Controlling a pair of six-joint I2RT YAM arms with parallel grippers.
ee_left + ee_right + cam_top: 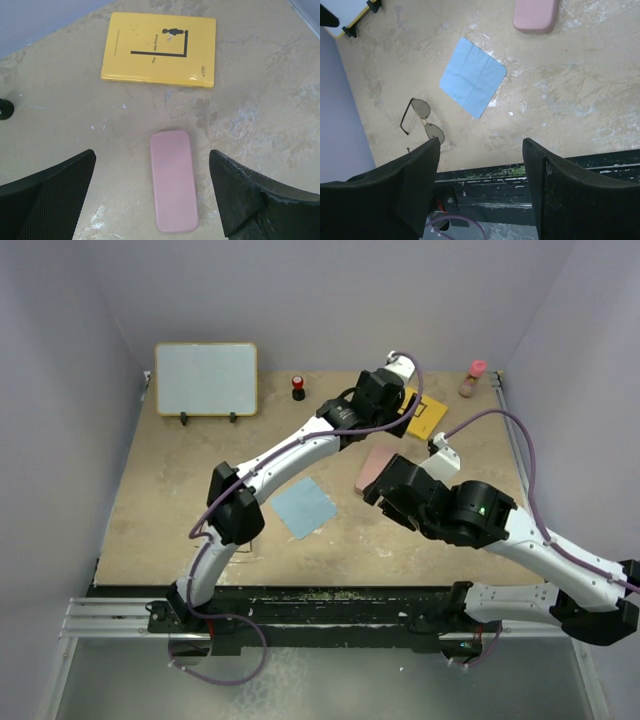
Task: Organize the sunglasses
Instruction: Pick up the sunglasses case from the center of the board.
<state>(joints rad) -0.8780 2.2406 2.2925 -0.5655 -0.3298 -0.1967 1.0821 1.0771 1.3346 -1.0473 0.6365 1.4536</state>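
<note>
The sunglasses [422,120], thin dark wire frame with greyish lenses, lie open on the table near its front edge, left of the light blue cloth [473,76]. In the top view the left arm's elbow hides them. My right gripper [481,145] hangs open and empty high above mid-table, well to the right of the sunglasses. The pink case [172,182] lies closed on the table. My left gripper [152,165] is open wide above it, one finger to each side, not touching. In the top view the case [376,464] sits between the two grippers.
A yellow book [159,49] lies beyond the case at the back right. A whiteboard [205,378] stands at the back left. A small red and black object [298,387] and a pink-capped bottle [474,378] stand along the back. The cloth [303,506] lies mid-table.
</note>
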